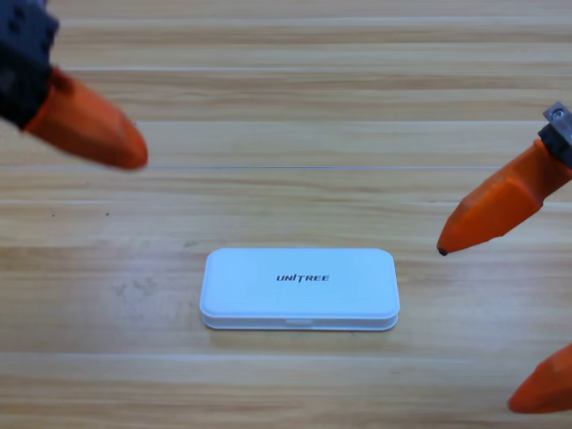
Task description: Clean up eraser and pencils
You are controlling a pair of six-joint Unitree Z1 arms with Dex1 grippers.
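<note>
1. High view: a white case (299, 288) lettered UNITREE lies lid-up and closed near the middle of the wooden desk (295, 107).
2. No eraser and neither pencil is visible anywhere; judging by the closed lid they are likely inside, though that cannot be confirmed.
3. The left gripper (85, 125) hangs at the upper left corner, well apart from the case; whether it is clenched or released I cannot tell.
4. The right gripper (500, 304) sits at the right edge, released and spread wide, grasping nothing.
5. Risk: either arm sweeping inward could nudge the case or pop its lid, since it lies loose.
</note>
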